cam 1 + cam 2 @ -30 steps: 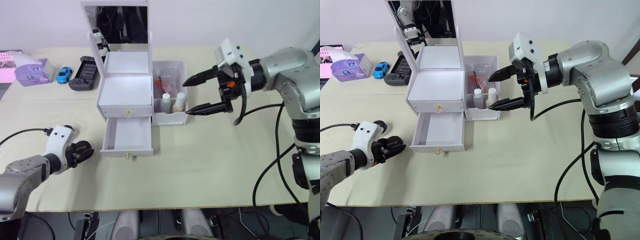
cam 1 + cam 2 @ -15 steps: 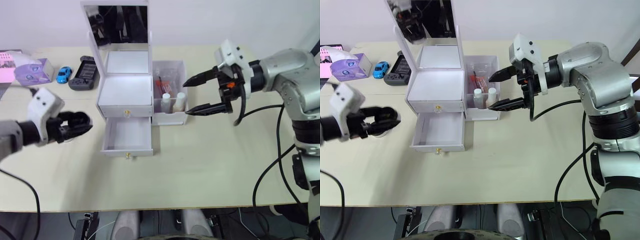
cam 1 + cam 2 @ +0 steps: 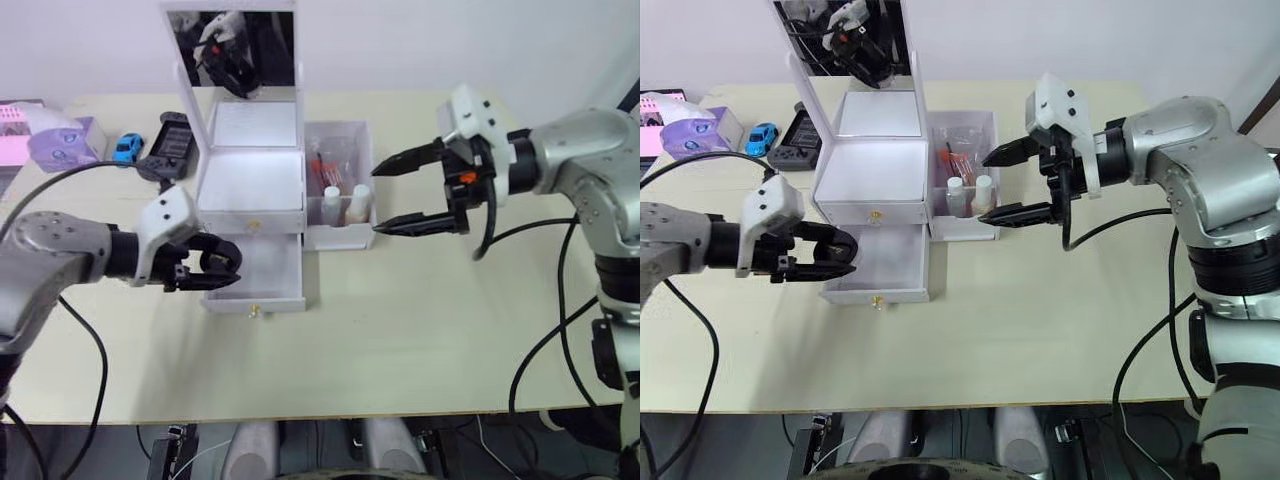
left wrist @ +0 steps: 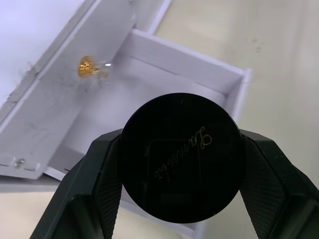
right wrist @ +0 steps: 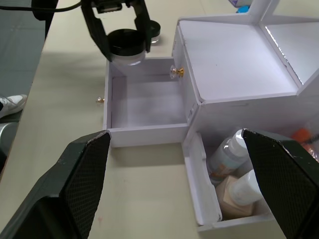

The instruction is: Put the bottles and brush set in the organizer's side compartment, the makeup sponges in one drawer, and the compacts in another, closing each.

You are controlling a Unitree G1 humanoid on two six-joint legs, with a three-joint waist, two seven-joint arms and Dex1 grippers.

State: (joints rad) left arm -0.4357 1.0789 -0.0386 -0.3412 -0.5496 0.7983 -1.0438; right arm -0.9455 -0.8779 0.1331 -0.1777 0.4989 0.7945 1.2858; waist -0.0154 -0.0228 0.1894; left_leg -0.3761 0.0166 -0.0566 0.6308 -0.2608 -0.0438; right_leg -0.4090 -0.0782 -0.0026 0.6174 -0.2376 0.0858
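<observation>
Compact (image 4: pixel 182 157): round, black, clamped flat between the left gripper's (image 3: pixel 218 268) two fingers, poised at the left edge of the open lower drawer (image 3: pixel 256 272), which looks empty. Upper drawer (image 3: pixel 252 220) closed. Bottles (image 3: pixel 343 205) and brushes (image 3: pixel 327 165) already stand in the side bin (image 3: pixel 367 160). Right gripper (image 3: pixel 392 195) spread wide, empty, beside the bin. Advice: carry the compact fully past the drawer wall, lower it level, then release.
</observation>
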